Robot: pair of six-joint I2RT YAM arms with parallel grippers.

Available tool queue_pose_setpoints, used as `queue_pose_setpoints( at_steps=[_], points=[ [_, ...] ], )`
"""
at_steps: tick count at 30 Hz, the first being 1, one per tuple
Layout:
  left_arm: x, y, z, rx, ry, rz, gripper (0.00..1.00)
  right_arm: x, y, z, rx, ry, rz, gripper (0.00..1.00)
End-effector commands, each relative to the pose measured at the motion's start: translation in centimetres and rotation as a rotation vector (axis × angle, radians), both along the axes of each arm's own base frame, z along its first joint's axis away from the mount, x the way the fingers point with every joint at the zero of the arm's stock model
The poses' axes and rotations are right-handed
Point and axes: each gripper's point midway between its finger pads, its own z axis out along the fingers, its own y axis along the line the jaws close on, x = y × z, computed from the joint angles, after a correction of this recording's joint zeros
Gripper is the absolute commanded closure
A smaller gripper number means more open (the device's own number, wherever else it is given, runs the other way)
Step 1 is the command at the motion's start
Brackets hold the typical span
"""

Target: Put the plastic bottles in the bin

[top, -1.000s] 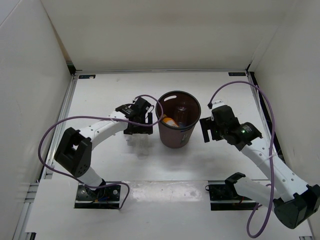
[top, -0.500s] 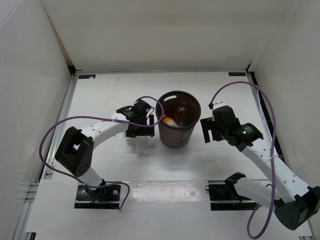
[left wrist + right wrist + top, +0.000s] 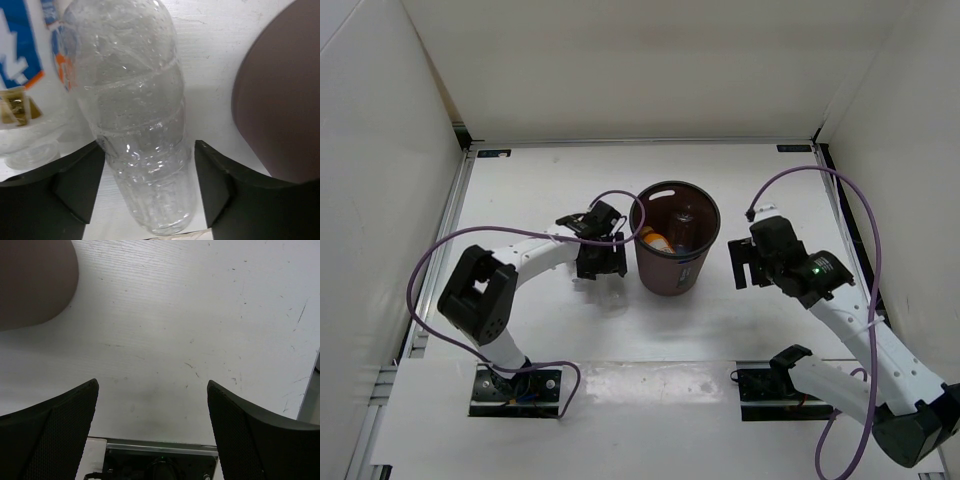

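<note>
Just left of the bin [image 3: 677, 262], the left gripper [image 3: 602, 267] sits low on the table, its fingers [image 3: 75, 185] starting to close on either side of the clear unlabelled bottle [image 3: 135, 100]. A blue-labelled bottle [image 3: 22, 60] lies just beyond it, farther from the bin. An orange bottle [image 3: 656, 241] sits inside the bin. Right of the bin, the right gripper [image 3: 152, 410] hangs wide open, holding nothing.
</note>
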Motion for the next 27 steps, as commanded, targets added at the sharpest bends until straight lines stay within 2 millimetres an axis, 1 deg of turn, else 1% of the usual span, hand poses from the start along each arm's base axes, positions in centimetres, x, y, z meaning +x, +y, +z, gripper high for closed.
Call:
queue_pose_setpoints(
  at_steps=[1, 2, 4, 5, 7, 8, 9, 12, 13, 14, 15, 16, 17, 19, 20, 21, 23, 24, 26, 27],
  points=[
    [0.1, -0.1, 0.0, -0.033, 0.010, 0.010, 0.20, 0.2, -0.6, 0.7, -0.005, -0.022, -0.039, 0.10],
    [0.3, 0.0, 0.2, -0.035, 0.002, 0.009, 0.26, 0.3, -0.6, 0.8, -0.007, -0.028, -0.042, 0.10],
    [0.7, -0.2, 0.8, -0.043, -0.015, 0.003, 0.33, 0.4, -0.6, 0.7, -0.009, -0.024, -0.042, 0.10],
    [0.8, -0.1, 0.9, -0.044, -0.017, 0.003, 0.38, 0.5, -0.6, 0.6, -0.014, -0.022, -0.042, 0.10],
    [1.2, -0.3, 1.9, -0.056, -0.040, -0.004, 0.44, 0.7, -0.4, 0.6, -0.016, -0.024, -0.036, 0.10],
    [1.2, -0.3, 2.0, -0.055, -0.045, -0.005, 0.45, 0.6, -0.3, 0.5, -0.020, -0.022, -0.028, 0.10],
    [1.4, -0.4, 2.5, -0.061, -0.057, -0.007, 0.47, 0.7, -0.2, 0.5, -0.023, -0.019, -0.027, 0.10],
    [1.9, -0.6, 4.0, -0.077, -0.094, -0.015, 0.48, 0.7, -0.1, 0.4, -0.027, -0.014, -0.017, 0.10],
    [2.1, -0.5, 4.7, -0.077, -0.109, -0.011, 0.48, 0.7, 0.0, 0.3, -0.029, -0.012, -0.016, 0.10],
    [2.7, -0.7, 5.9, -0.084, -0.140, -0.015, 0.49, 0.8, 0.1, 0.4, -0.028, -0.013, -0.013, 0.10],
    [2.7, -0.3, 6.5, -0.074, -0.154, -0.011, 0.49, 0.7, 0.1, 0.2, -0.029, -0.007, -0.013, 0.10],
    [3.2, -0.4, 7.5, -0.071, -0.181, -0.015, 0.51, 0.7, 0.2, 0.2, -0.033, -0.006, -0.005, 0.10],
    [3.5, -0.1, 7.9, -0.052, -0.195, -0.018, 0.51, 0.7, 0.2, 0.1, -0.035, -0.001, -0.008, 0.10],
    [4.5, -0.2, 10.0, -0.053, -0.250, -0.022, 0.52, 0.8, 0.3, 0.1, -0.036, 0.000, -0.005, 0.10],
    [4.9, 0.2, 10.5, -0.033, -0.266, -0.026, 0.52, 0.8, 0.3, 0.0, -0.041, 0.005, -0.002, 0.10],
    [5.8, -0.1, 12.3, -0.043, -0.308, -0.029, 0.52, 0.7, 0.3, -0.1, -0.041, 0.007, -0.001, 0.10],
    [6.6, 0.5, 13.1, -0.011, -0.333, -0.021, 0.52, 0.8, 0.6, 0.1, -0.040, 0.004, 0.011, 0.10],
    [7.5, 0.8, 14.7, -0.014, -0.364, -0.002, 0.52, 0.8, 0.5, 0.0, -0.042, 0.004, 0.008, 0.10],
    [8.4, 2.5, 15.7, 0.023, -0.386, 0.050, 0.50, 0.8, 0.6, 0.0, -0.044, 0.003, 0.013, 0.10],
    [9.3, 2.6, 17.3, 0.013, -0.420, 0.066, 0.50, 0.8, 0.7, 0.0, -0.040, 0.003, 0.013, 0.10]
  ],
)
